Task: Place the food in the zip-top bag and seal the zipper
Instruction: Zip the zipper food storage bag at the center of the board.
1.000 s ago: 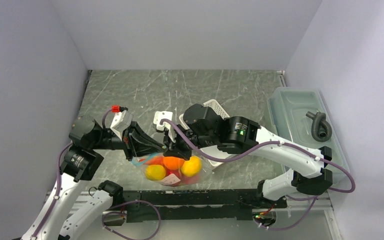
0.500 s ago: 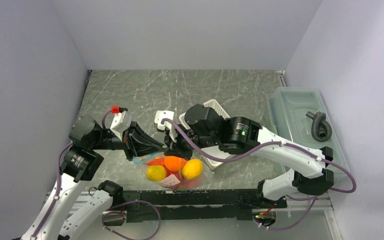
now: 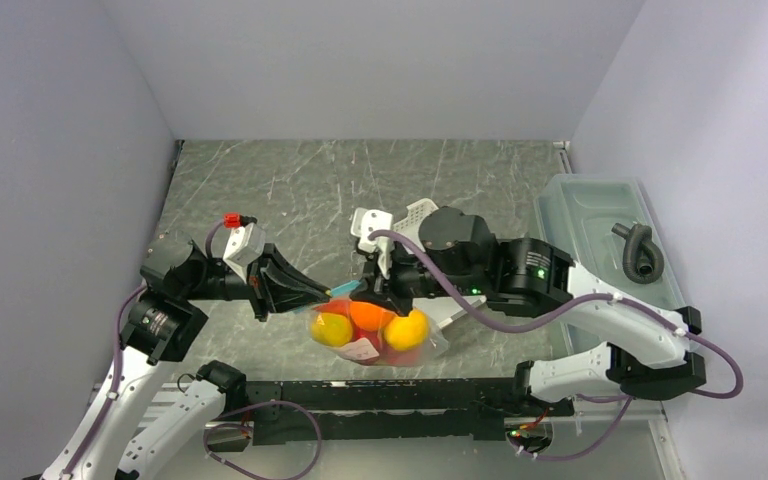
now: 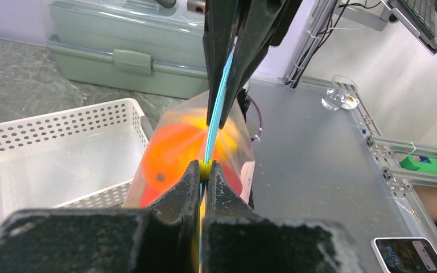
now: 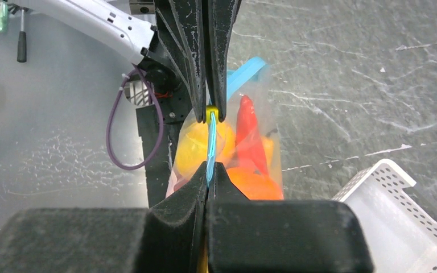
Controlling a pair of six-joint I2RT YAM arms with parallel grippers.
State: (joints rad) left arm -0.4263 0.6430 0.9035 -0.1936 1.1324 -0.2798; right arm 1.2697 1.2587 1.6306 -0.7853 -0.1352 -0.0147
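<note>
Bag: clear zip-top bag at the 6 o'clock edge of the counter, held by its mouth between both arms.
Food: lemon, orange and red pieces sit inside the bag. None shows loose on the counter, nor in the visible part of the white basket at the bag's 1 o'clock.
Left hand: clamped tight on the zipper's yellow slider, partway along the teal strip.
Right hand: pinched closed on the same teal strip, toward 3 o'clock, near the left.
Progress: loading looks finished. Between the two hands the strip reads as one flat line, so sealing appears under way. Whether the stretch beyond the right hand is pressed closed cannot be told.
Writing: a white tag low on the bag is too small to read, and no brand is legible.
Bin: translucent lidded bin at the counter's 3 o'clock, well apart from the bag.
</note>
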